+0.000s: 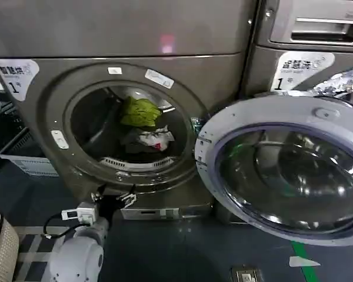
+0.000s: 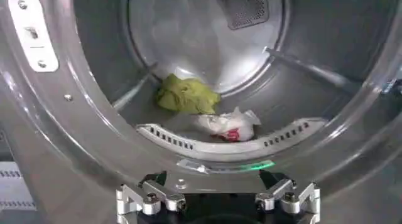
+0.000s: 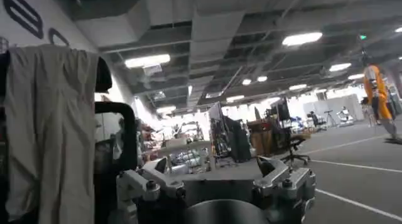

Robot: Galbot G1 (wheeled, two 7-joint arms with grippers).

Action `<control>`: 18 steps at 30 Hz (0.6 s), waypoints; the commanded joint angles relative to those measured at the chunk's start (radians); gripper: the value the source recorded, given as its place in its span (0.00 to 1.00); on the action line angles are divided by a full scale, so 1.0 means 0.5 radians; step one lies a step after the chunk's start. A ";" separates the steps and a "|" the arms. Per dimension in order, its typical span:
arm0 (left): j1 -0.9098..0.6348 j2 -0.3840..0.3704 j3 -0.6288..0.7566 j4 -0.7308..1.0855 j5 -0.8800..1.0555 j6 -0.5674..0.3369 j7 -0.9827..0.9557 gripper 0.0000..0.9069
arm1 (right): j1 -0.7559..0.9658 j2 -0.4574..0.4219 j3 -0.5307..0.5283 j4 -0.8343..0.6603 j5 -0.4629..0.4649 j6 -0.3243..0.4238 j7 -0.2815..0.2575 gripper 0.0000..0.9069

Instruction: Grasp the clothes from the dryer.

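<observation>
The dryer (image 1: 53,111) stands in front of me with its round port open. The clothes lie on the drum floor: a yellow-green garment (image 1: 140,111) at the back and a white one with red print (image 1: 157,138) in front of it. My left gripper (image 1: 113,197) hangs just below the port's lower rim, outside the drum, fingers spread wide and empty. In the left wrist view the left gripper (image 2: 217,195) faces the port ring (image 2: 81,137), with the yellow-green garment (image 2: 186,95) and the white garment (image 2: 227,125) farther in. My right gripper (image 3: 213,176) is open and points out into the room.
The dryer's round glass door (image 1: 282,170) is swung open to the right, covering the front of a second grey machine (image 1: 306,35). A white basket (image 1: 23,155) sits on the floor at the left. A beige cloth (image 3: 50,131) hangs beside the right gripper.
</observation>
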 commanded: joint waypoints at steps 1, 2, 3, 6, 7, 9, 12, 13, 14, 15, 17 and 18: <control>-0.007 0.001 0.002 0.002 0.000 0.098 -0.002 1.00 | 0.001 0.000 -0.004 0.003 -0.002 0.001 0.000 1.00; -0.009 0.002 0.001 0.004 -0.001 0.098 -0.002 1.00 | 0.000 0.001 -0.004 0.002 -0.002 0.002 0.000 1.00; -0.012 0.002 0.001 0.007 -0.001 0.098 -0.003 1.00 | -0.001 0.001 -0.004 0.004 -0.002 0.002 0.001 1.00; -0.019 0.003 0.002 0.014 -0.002 0.098 -0.003 1.00 | -0.003 0.000 -0.003 0.010 -0.002 0.000 0.004 1.00; -0.021 0.002 0.003 0.015 -0.003 0.098 -0.003 1.00 | -0.003 0.000 -0.004 0.010 -0.003 0.000 0.004 1.00; -0.021 0.000 0.005 0.018 -0.002 0.098 -0.002 1.00 | -0.002 0.000 -0.004 0.012 -0.003 0.000 0.003 1.00; -0.018 -0.002 0.006 0.018 0.012 0.098 0.002 1.00 | 0.002 0.005 -0.005 0.019 -0.005 0.000 0.004 1.00; -0.020 -0.002 0.007 0.021 0.021 0.098 0.002 1.00 | 0.003 0.009 -0.006 0.024 -0.005 0.000 0.004 1.00; -0.021 -0.001 0.005 0.024 0.023 0.098 0.002 1.00 | 0.003 0.013 -0.007 0.027 -0.004 0.000 0.003 1.00; -0.023 -0.001 0.004 0.027 0.027 0.098 0.002 1.00 | 0.003 0.016 -0.008 0.030 -0.005 0.000 0.003 1.00; -0.027 -0.002 0.004 0.030 0.034 0.098 -0.009 1.00 | 0.000 0.019 -0.010 0.021 -0.008 0.028 -0.009 1.00; -0.029 -0.003 0.006 0.031 0.059 0.098 -0.005 1.00 | -0.001 0.020 -0.013 0.017 -0.009 0.040 -0.010 1.00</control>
